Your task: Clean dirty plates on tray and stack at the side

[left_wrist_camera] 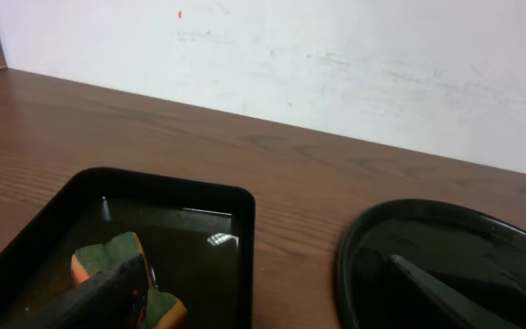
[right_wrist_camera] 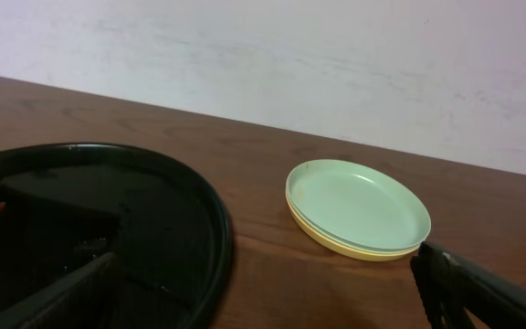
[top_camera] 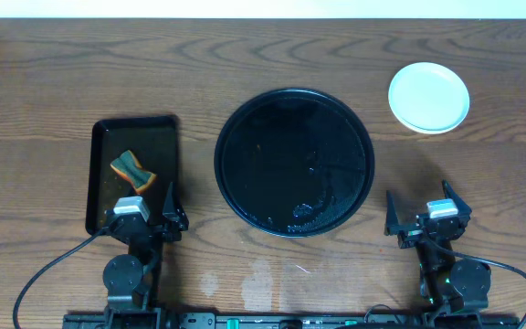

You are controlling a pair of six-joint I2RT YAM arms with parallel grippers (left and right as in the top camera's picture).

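Note:
The plates sit stacked on the table at the far right, a mint-blue one on top and a yellow one at the bottom; the right wrist view shows the stack clean. The round black tray holds no plates, only wet marks; it also shows in the left wrist view and the right wrist view. My left gripper is open and empty at the near end of the rectangular tray. My right gripper is open and empty, near the table's front right.
A smaller rectangular black tray at the left holds an orange and green sponge, seen also in the left wrist view. A white wall runs along the table's far edge.

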